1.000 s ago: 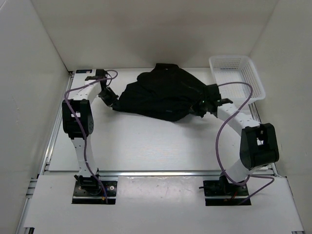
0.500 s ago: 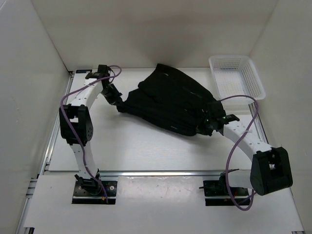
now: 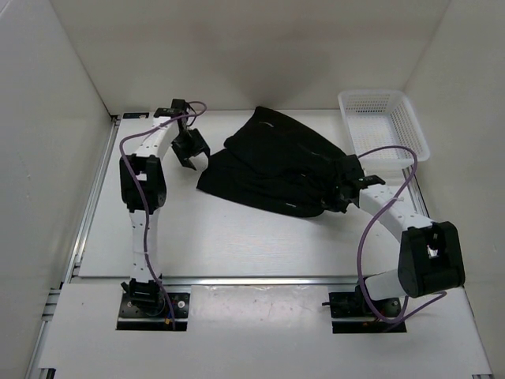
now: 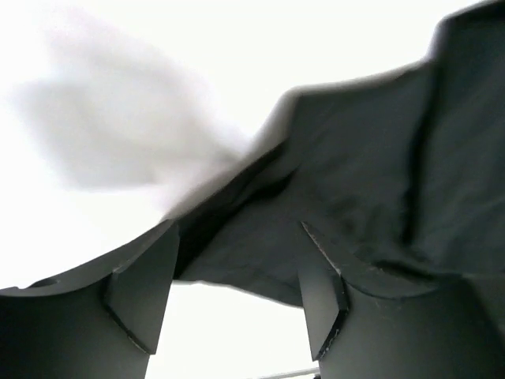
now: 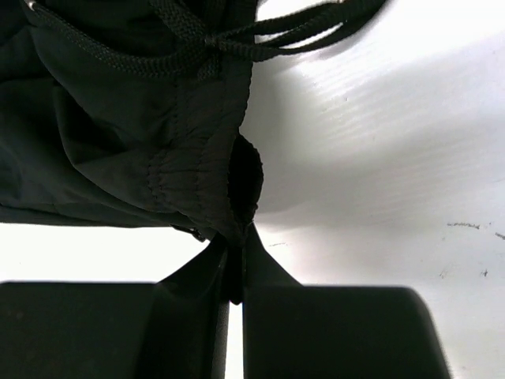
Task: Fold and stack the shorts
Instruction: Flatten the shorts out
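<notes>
Watching the feeds, I see the black soft fabric shorts (image 3: pixel 276 170) have gone from a bunched heap to a flatter spread between my grippers. I judge it laid out, not yet folded. My left gripper (image 3: pixel 192 156) has let go: fingers spread, cloth just ahead. My right gripper (image 5: pixel 235 264) pinches the waistband hem below the black braided drawstring (image 5: pixel 209 41). I count one pair of shorts and one white plastic mesh basket (image 3: pixel 416 126) beyond the right gripper.
</notes>
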Available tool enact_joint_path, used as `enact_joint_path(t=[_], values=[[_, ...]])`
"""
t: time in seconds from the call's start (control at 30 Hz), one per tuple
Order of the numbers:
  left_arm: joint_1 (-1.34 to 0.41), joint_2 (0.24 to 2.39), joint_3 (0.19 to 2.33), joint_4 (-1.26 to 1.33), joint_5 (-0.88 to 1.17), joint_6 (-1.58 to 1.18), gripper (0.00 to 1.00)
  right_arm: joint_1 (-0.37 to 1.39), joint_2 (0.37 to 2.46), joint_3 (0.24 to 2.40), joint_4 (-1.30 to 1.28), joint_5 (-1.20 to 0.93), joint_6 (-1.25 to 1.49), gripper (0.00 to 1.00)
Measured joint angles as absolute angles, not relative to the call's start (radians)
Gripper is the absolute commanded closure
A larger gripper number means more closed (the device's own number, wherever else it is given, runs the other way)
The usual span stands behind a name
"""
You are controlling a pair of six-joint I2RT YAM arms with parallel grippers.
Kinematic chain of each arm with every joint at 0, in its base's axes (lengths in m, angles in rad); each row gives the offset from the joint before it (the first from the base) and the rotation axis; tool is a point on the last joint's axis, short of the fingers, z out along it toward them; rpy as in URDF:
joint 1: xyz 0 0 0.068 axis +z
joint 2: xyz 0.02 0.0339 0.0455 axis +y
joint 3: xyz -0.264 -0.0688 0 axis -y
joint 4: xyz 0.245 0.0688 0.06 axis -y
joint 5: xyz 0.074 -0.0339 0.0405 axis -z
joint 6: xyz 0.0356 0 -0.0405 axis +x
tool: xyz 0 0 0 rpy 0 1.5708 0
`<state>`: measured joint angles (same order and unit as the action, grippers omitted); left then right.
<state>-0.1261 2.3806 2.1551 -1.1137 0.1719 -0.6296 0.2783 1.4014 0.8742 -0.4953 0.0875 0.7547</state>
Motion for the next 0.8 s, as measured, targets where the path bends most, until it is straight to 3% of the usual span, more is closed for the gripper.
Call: enact_joint_path(t=[0.07, 0.17, 0.3, 0.4, 0.6, 0.63, 0.8], values=[[-0.115, 2.287, 2.028, -1.1, 0.153, -0.632, 0.34, 0.278, 1.409, 0.878, -0.496, 0.089, 0.749, 1.0], [-0.102, 2.103, 1.817, -1.081, 0.132, -0.641, 0.58, 0.278, 1.42, 0.878, -0.5, 0.091, 0.747, 1.0], [-0.096, 1.951, 1.701, -1.062, 0.116, -0.638, 0.57, 0.278, 1.423, 0.878, -0.5, 0.091, 0.744, 1.0], [-0.112, 1.97, 1.699, -1.031, 0.118, -0.635, 0.41, 0.278, 1.431, 0.878, -0.5, 0.091, 0.74, 1.0], [-0.155, 2.16, 1.763, -1.016, 0.102, -0.634, 0.44, 0.278, 1.435, 0.876, -0.503, 0.099, 0.73, 1.0], [-0.159, 2.19, 1.781, -1.019, 0.096, -0.632, 0.46, 0.278, 1.43, 0.873, -0.503, 0.101, 0.729, 1.0], [-0.161, 2.244, 1.82, -1.026, 0.08, -0.624, 0.9, 0.278, 1.402, 0.87, -0.513, 0.11, 0.728, 1.0]])
